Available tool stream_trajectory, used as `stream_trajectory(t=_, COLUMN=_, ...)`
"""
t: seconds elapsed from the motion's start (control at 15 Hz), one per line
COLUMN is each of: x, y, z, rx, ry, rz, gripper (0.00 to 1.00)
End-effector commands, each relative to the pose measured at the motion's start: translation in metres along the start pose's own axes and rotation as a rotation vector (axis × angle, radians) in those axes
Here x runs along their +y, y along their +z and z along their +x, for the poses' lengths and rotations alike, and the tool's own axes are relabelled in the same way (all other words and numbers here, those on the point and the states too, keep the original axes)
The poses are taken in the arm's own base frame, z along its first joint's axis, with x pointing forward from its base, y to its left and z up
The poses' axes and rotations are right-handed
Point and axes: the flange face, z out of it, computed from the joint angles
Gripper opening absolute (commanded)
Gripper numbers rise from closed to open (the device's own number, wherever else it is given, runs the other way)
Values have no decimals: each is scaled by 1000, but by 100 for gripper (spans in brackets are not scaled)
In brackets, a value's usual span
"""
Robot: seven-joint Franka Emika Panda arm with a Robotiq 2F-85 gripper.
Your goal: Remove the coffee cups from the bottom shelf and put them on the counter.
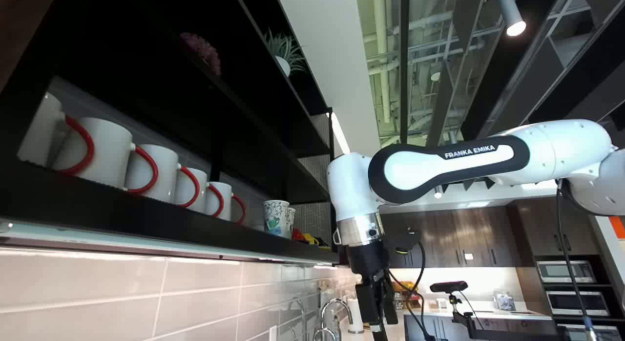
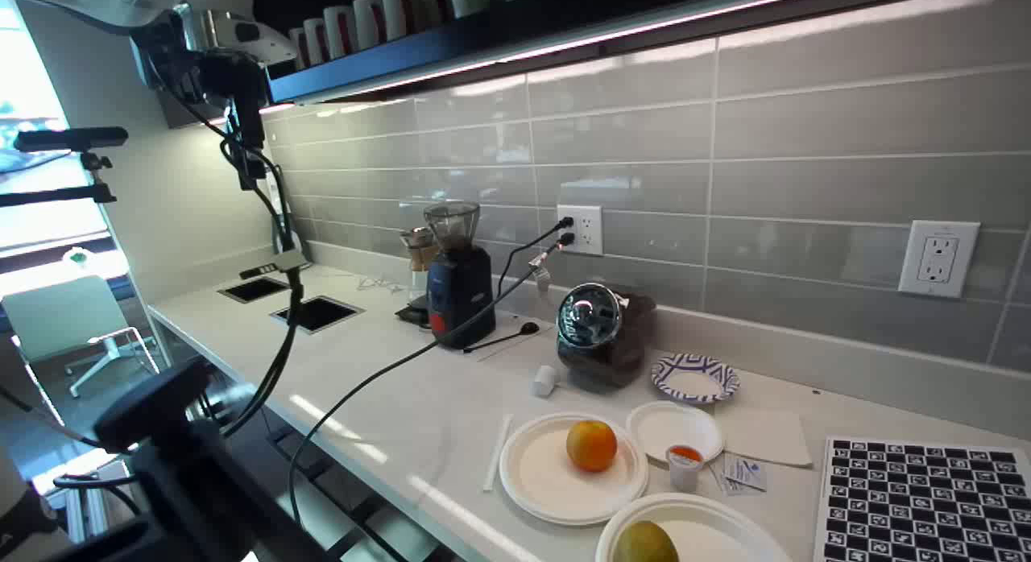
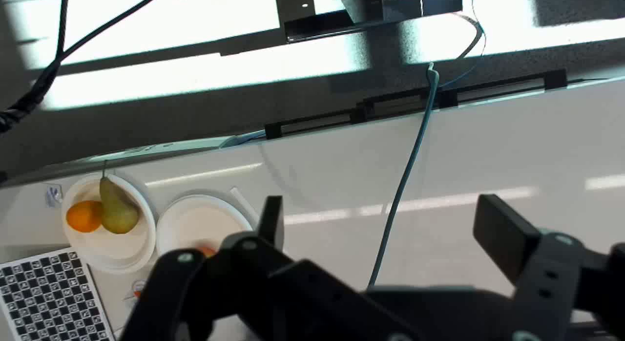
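Two pale coffee cups with a green-teal pattern stand upright on the bottom shelf (image 1: 161,211) in an exterior view: a nearer cup (image 1: 276,218) and another cup (image 1: 291,220) partly hidden behind it. The shelf also shows in an exterior view (image 2: 387,63). My gripper (image 1: 381,326) hangs pointing down, beyond the far end of the shelf and below its level, apart from the cups. It also shows in an exterior view (image 2: 248,179). In the wrist view the gripper (image 3: 383,221) is open and empty, with its fingers wide apart above the white counter (image 3: 337,263).
White mugs (image 1: 105,153) with red handles line the same shelf. Plates (image 2: 532,497) with fruit, a grinder (image 2: 461,296), a dark bag (image 2: 604,353) and a checkered board (image 2: 926,497) lie on the counter. A cable (image 2: 419,353) crosses it. A camera on a stand (image 1: 449,287) is near the arm.
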Motion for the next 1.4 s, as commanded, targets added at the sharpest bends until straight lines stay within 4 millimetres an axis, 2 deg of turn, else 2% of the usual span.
stream_trajectory(t=0.0, x=0, y=0, z=0, rx=-1, ry=0, rz=0, gripper=100)
stream_trajectory(t=0.93, x=0, y=0, z=0, rx=-1, ry=0, rz=0, gripper=100)
stream_trajectory(t=1.07, x=18, y=-12, z=1, rx=38, ry=55, rz=4, gripper=100)
stream_trajectory(t=1.33, x=72, y=-49, z=-5, rx=151, ry=187, rz=-13, gripper=100)
